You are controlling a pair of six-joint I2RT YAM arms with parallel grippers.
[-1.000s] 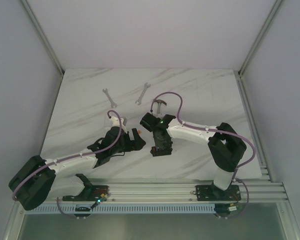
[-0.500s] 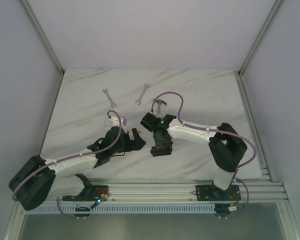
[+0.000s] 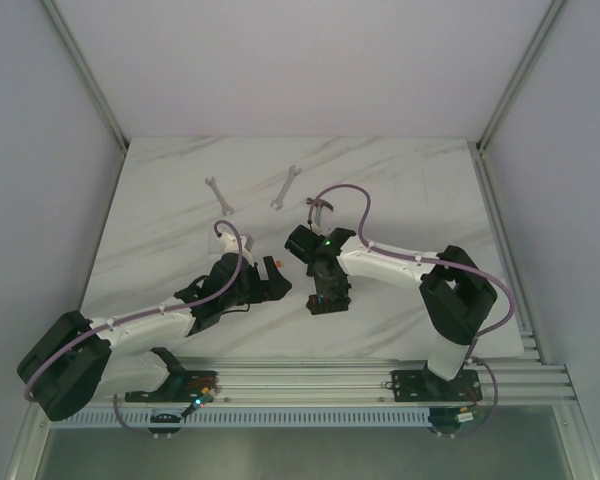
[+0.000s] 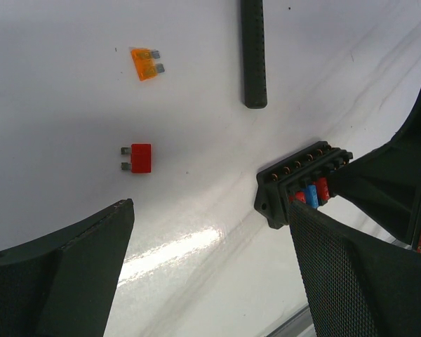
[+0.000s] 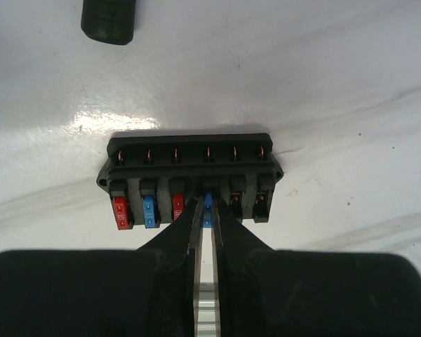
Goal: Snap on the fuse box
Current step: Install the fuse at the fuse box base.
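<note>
Orange blade fuse (image 4: 146, 63) and red blade fuse (image 4: 138, 158) loose on the marble table (image 3: 400, 180), near each other, below the left gripper (image 4: 209, 217). Jaws spread fully wide, gripping nothing, touching nothing. Black hammer handle (image 4: 253, 53) flat on the table just past them.

Right of that, fuse box (image 5: 189, 172) flat on the table, about mid-width, nearer the near edge than the far. Red, blue, red seated in the first three slots from the left in the right wrist view; last two look empty.

Right gripper (image 5: 205, 214) nearly clenched, pinching a blue fuse (image 5: 208, 202) right at the fourth slot.

Step in hand, by the look of it: seating that fuse. Next: straight push down with blades lined up on the clips, then let go and back off. Seating depth not readable from here. Box unrestrained, so could skid or tip under an off-axis push.
</note>
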